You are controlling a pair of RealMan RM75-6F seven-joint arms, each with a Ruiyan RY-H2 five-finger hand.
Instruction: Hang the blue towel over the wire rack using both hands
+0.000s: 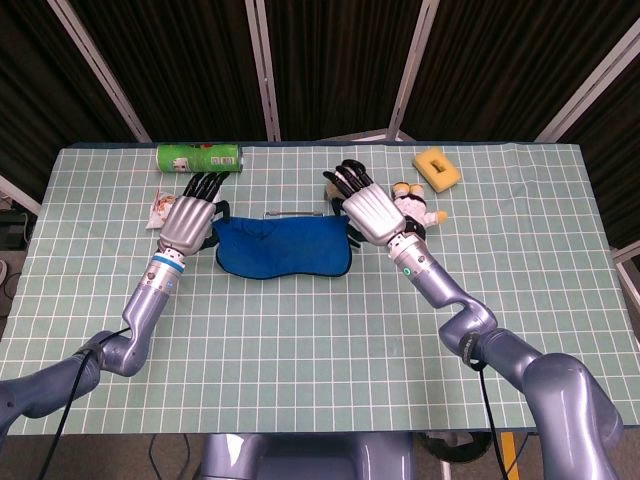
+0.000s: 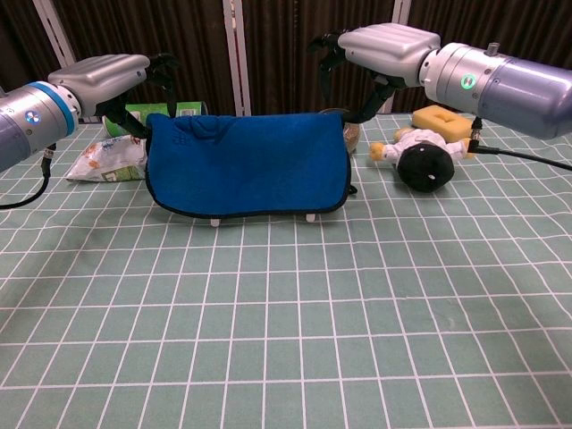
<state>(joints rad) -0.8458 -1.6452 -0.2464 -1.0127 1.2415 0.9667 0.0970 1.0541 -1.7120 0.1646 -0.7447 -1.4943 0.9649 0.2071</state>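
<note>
The blue towel hangs broadside across the wire rack, whose thin top bar shows just behind the cloth from above. Only the rack's white feet peek out under the hem in the chest view. My left hand sits at the towel's upper left corner, its dark fingers reaching down onto the cloth. My right hand is above the upper right corner, a finger and thumb reaching down to that corner. Both have let go of the towel.
A green can lies at the back left, with a snack packet beside my left hand. A small doll lies right of the rack and a yellow sponge behind it. The checked mat stretches toward me.
</note>
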